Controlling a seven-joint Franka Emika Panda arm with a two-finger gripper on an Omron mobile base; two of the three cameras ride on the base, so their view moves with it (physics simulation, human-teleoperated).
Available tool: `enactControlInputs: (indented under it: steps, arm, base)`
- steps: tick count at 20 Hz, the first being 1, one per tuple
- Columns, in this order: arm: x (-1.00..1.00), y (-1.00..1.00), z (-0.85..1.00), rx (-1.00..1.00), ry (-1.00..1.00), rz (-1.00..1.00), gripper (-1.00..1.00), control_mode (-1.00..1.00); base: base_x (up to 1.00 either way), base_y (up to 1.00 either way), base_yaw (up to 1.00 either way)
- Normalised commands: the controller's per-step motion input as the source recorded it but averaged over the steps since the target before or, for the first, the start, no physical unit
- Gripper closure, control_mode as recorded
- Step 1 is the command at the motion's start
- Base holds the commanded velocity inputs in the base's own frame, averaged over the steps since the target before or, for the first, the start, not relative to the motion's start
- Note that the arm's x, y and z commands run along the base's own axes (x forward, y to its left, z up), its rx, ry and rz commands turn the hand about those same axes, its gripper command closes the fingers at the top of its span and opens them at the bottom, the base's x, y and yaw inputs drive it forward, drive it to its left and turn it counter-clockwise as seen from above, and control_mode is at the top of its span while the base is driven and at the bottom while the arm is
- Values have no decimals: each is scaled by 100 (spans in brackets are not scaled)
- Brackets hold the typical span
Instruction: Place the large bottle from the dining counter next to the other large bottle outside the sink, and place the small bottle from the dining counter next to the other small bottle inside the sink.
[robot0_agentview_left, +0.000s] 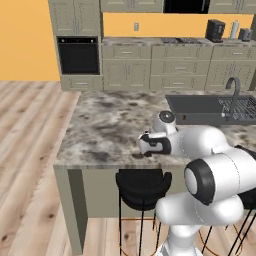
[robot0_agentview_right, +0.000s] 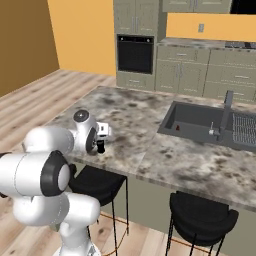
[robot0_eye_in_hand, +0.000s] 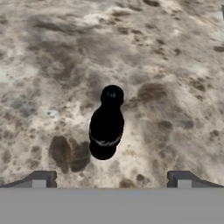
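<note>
In a rendered kitchen, the marble countertop (robot0_agentview_right: 165, 155) is carrying a dark bottle (robot0_eye_in_hand: 106, 127) at frame centre, jaws hovering apart above it, nothing yet moved toward the sink (robot0_agentview_right: 200, 122).

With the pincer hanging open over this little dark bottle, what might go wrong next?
1. The small bottle is narrow between wide-open fingers; an off-centre descent may tip it.
2. It stands near the dining counter's front edge, above the stools; a knock might send it off.
</note>
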Motion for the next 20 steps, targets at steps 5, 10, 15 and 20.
enactControlInputs:
  steps: [5, 10, 15, 20]
  arm:
    - [16, 0, 0, 0, 0, 0, -100, -100]
    - [23, 1, 0, 0, 0, 0, -100, -100]
    - [16, 3, -1, 1, 0, 0, -100, -100]
    - [5, 5, -9, 1, 0, 0, -100, -100]
  base:
    - [0, 0, 0]
    - [0, 0, 0]
    - [0, 0, 0]
    - [0, 0, 0]
